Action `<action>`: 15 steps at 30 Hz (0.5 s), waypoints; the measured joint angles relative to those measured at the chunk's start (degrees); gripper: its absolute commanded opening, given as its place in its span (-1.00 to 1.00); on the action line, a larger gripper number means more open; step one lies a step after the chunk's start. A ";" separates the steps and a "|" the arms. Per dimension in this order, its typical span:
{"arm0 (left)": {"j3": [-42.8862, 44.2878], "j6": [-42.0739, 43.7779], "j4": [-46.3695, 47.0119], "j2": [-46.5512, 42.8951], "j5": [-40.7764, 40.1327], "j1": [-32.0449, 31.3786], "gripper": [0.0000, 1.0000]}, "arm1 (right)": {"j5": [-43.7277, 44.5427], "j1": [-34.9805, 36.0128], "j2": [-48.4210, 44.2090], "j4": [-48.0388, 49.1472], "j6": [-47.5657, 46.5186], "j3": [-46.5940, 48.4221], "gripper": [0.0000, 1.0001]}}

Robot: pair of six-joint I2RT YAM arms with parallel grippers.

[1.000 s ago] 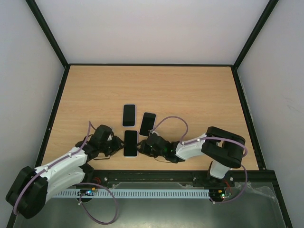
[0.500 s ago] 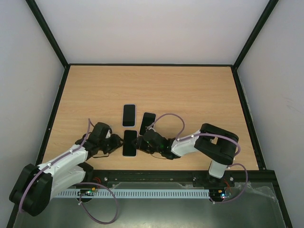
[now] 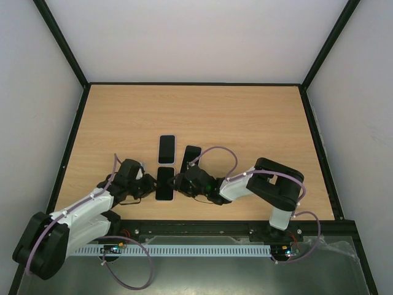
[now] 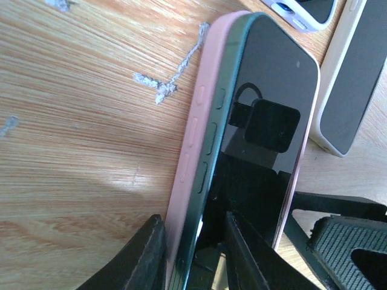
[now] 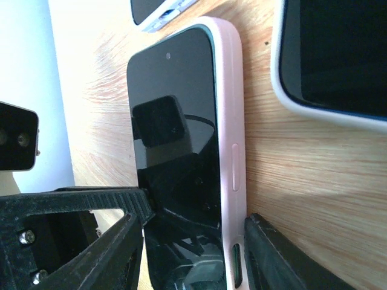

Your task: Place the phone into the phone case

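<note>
Top view: phone (image 3: 164,184) lies flat near the table's (image 3: 245,123) front edge, between left gripper (image 3: 147,186) and right gripper (image 3: 180,184). The case cannot be made out here.

Left wrist: pink case (image 4: 193,139) shows. The phone's (image 4: 266,121) long edge on this side rides up out of it. Left gripper (image 4: 193,222) is nipped narrow, one finger outside the case wall, the other on the screen.

Right wrist: opposite long edge sits inside the case (image 5: 233,121). Right gripper (image 5: 193,220) is part open astride that edge, one finger on the screen, the other outside the case wall.
</note>
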 measured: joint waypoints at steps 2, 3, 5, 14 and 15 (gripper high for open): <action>-0.31 -0.13 -0.07 -0.74 0.11 0.00 -0.31 | -0.22 -0.17 0.00 0.55 0.17 0.00 -0.07; -0.48 -0.31 -0.17 -1.14 0.26 0.00 -0.28 | -0.48 -0.24 0.00 1.03 0.31 0.00 -0.07; -0.72 -0.59 -0.50 -1.97 0.44 0.00 -0.22 | -0.92 -0.31 -0.07 2.05 0.57 0.00 -0.07; -0.87 -1.11 -1.51 -3.67 0.57 0.15 -0.07 | -2.75 -0.61 -0.52 7.52 2.73 -0.87 -0.07; -0.90 -1.14 -1.60 -3.85 0.66 0.15 -0.06 | -3.02 -0.63 -0.44 8.57 3.19 -1.31 -0.07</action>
